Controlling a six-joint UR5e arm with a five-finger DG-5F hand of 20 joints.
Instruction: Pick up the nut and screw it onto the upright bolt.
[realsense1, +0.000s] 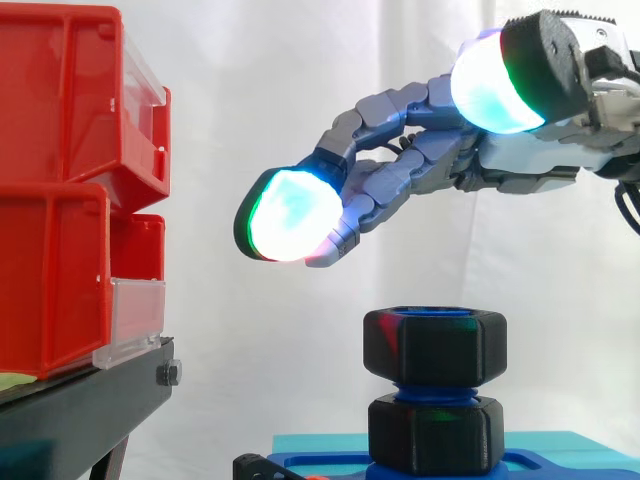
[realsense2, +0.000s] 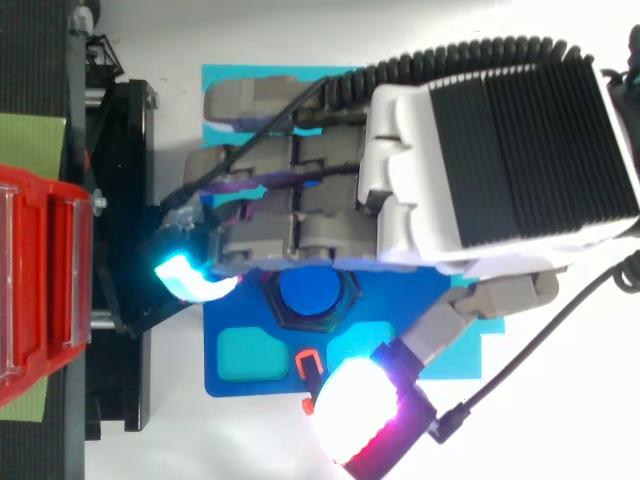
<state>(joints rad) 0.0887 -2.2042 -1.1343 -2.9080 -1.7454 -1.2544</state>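
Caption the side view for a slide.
Open hand poised above the black nut sitting on the blue bolt, a second black hex piece below it.

The grey jointed hand (realsense1: 430, 160) had fingertip pads (realsense1: 290, 215) that glowed white and cyan, edged green and magenta. The hexagonal plastic nut (realsense1: 435, 345) was black, the upright threaded bolt (realsense2: 310, 293) blue. The stacked plastic bins (realsense1: 60, 180) were red, and the flat base plate (realsense2: 222, 318) was blue with turquoise insets.
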